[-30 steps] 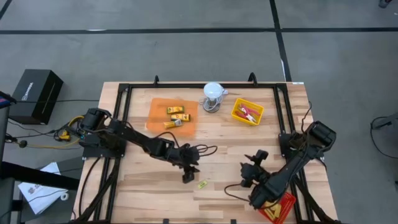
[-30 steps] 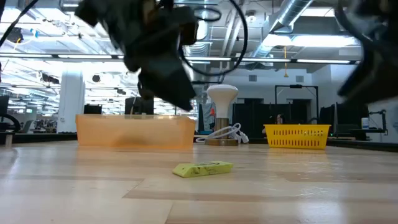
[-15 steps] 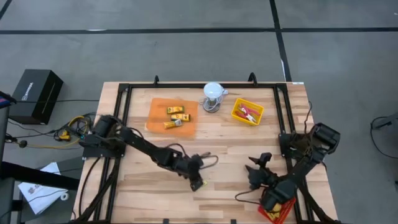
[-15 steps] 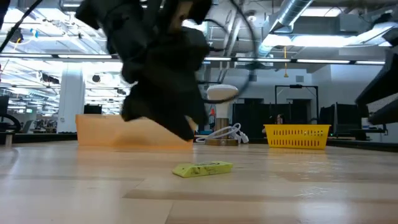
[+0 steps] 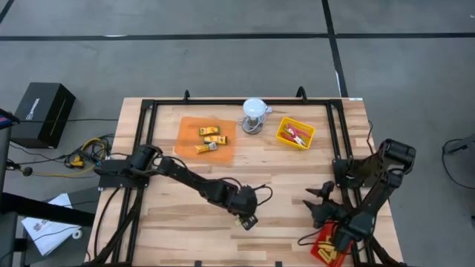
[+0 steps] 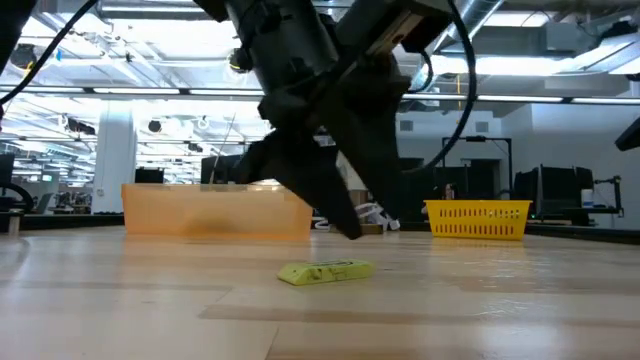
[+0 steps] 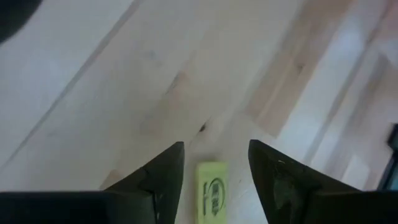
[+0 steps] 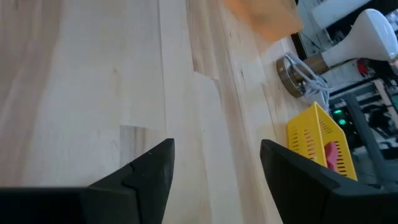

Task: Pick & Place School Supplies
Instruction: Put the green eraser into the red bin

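Observation:
A yellow rectangular packet point(image 6: 325, 271) with a dark label lies flat on the wooden table, near its front edge. My left gripper point(image 5: 245, 216) hangs open just above it, slanting down. In the left wrist view the packet point(image 7: 211, 198) shows between the two fingers of my left gripper point(image 7: 216, 146), which do not touch it. My right gripper point(image 5: 317, 204) stands open over bare wood at the near right, with nothing between its fingers point(image 8: 217, 144). More yellow packets point(image 5: 210, 138) lie in the orange tray point(image 5: 187, 132). Red-handled tools point(image 5: 297, 134) lie in the yellow tray point(image 5: 283, 136).
A white domed object point(image 5: 254, 110) with a coiled cable stands at the back between the orange and yellow trays. A red tray point(image 5: 331, 254) sits at the near right corner under my right arm. A black frame point(image 5: 148, 119) runs along the table's edges.
My left gripper has moved toward the table's right and near edges, sunk a little and rolled, ending over the yellow packet. My right gripper has drawn back toward the table's right edge. The packet has stayed where it was.

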